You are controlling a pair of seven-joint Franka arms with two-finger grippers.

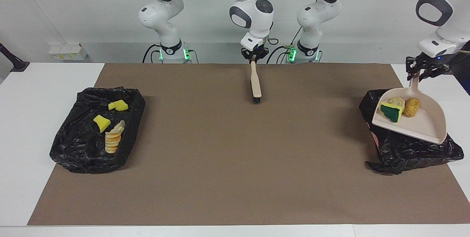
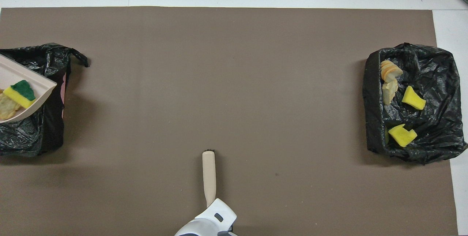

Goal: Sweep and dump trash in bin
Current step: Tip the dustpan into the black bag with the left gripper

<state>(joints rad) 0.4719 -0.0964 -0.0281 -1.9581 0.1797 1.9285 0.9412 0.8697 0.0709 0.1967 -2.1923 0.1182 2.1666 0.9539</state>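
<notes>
My left gripper [image 1: 426, 69] is shut on the handle of the beige dustpan [image 1: 423, 125], which hangs tilted over the black-lined bin [image 1: 404, 149] at the left arm's end of the table. Three pieces of trash lie in the pan: a green-backed yellow sponge [image 1: 390, 111], a pale tan lump [image 1: 397, 102] and an orange-brown lump [image 1: 411, 107]. The overhead view shows the dustpan [image 2: 18, 77] with the sponge [image 2: 20, 93] over that bin [image 2: 33, 137]. My right gripper [image 1: 254, 55] is shut on the brush [image 1: 256, 82], which hangs bristles down over the mat close to the robots.
A second black-lined bin [image 1: 73, 145] sits at the right arm's end, holding two yellow sponge pieces [image 1: 118, 105] and tan wrinkly lumps [image 1: 113, 138]. A brown mat [image 1: 220, 156] covers the table between the bins. The brush [image 2: 209, 177] points away from the robots.
</notes>
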